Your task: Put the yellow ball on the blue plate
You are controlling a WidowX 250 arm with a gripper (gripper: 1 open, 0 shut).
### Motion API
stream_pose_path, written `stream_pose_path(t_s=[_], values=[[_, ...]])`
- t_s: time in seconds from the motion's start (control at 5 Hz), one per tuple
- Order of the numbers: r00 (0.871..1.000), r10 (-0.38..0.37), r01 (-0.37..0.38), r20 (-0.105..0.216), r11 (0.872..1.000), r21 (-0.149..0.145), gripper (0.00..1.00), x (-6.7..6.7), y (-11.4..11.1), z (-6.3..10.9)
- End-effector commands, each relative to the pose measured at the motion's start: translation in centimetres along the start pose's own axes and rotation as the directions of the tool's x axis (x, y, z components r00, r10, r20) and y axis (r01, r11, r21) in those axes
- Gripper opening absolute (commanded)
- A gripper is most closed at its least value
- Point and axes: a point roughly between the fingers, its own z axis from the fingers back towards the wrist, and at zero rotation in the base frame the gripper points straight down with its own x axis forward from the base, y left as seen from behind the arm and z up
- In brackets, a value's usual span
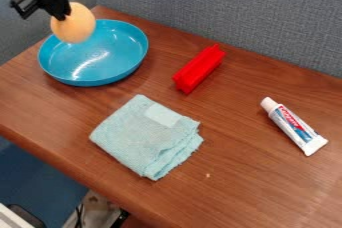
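In the single camera view, the black gripper (59, 14) is closed on the smooth, matte orange-yellow egg-shaped ball (72, 24), holding it from above at the far left of the scene. The ball hangs over the left rim of the round, glossy bright-blue plastic plate (114, 67) and looks clear of the dish floor, though contact with the rim cannot be ruled out.

The step in hand appears to be the carry and placement: the ball is gripped but not yet resting in the plate. The next move likely calls for bringing it over the middle of the dish, lowering it, and releasing gently, since an egg shape may roll.

Elsewhere on the brown wooden tabletop (241, 167) lie a red plastic block (199, 69), a pale teal folded cloth (147, 135), and a white toothpaste tube (293, 125) with red and blue print too small to read.
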Motion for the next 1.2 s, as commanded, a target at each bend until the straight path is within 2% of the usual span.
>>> stream_pose_path(t_s=[0.0,0.2,0.6,0.8,1.0], values=[[0.999,-0.026,0.030,0.048,0.997,-0.070,0.00,0.2,0.2,3.1],[0.998,-0.050,0.053,0.042,0.996,-0.073,0.00,0.2,0.6,3.1],[0.999,-0.048,0.049,0.019,0.998,-0.043,0.00,0.4,0.8,0.1],[0.998,-0.068,0.068,-0.001,0.995,-0.067,0.00,0.0,0.8,1.7],[0.997,-0.077,0.076,-0.015,0.995,-0.059,0.00,0.2,0.4,1.3]])
